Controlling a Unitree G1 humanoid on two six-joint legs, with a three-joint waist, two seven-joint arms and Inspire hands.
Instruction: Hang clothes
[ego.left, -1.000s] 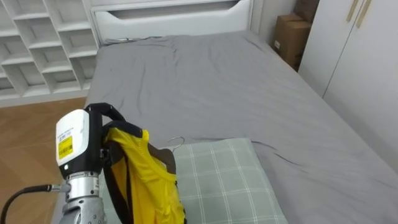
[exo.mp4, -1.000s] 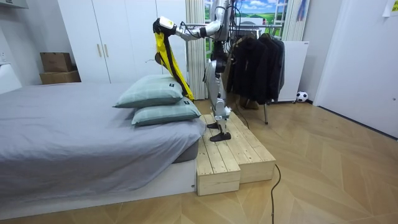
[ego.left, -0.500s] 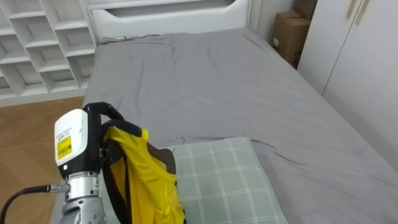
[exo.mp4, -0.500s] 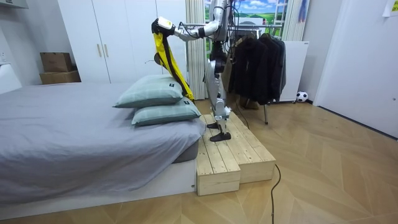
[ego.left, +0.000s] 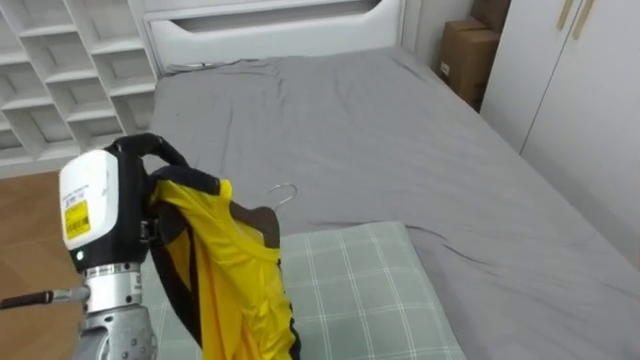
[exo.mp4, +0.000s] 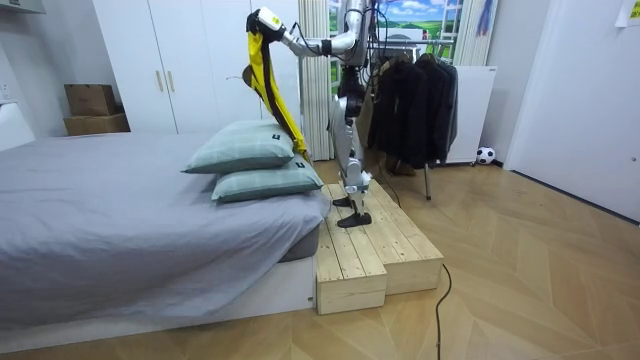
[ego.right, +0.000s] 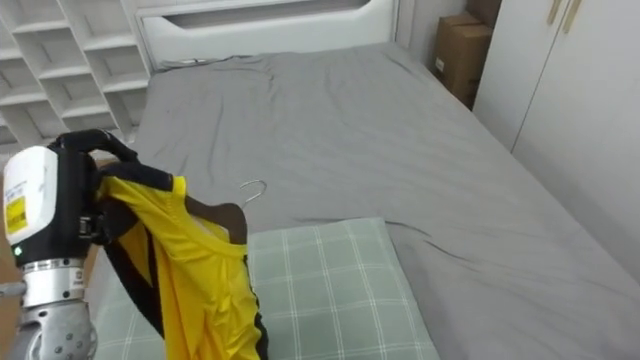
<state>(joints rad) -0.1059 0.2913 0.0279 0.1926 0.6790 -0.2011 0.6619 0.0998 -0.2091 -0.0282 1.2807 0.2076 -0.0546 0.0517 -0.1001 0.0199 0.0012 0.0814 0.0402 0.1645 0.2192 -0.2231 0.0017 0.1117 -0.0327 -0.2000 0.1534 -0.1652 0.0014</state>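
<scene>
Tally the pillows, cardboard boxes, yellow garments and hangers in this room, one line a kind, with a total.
pillows: 2
cardboard boxes: 2
yellow garment: 1
hanger: 1
Total: 6

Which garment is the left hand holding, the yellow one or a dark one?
The yellow garment, dark-trimmed, on a hanger gripped by the left hand above the pillows. The dark coats hang behind the robot, untouched.

Yellow garment (ego.left: 232, 275) hangs draped on a dark hanger (ego.left: 260, 217).
</scene>
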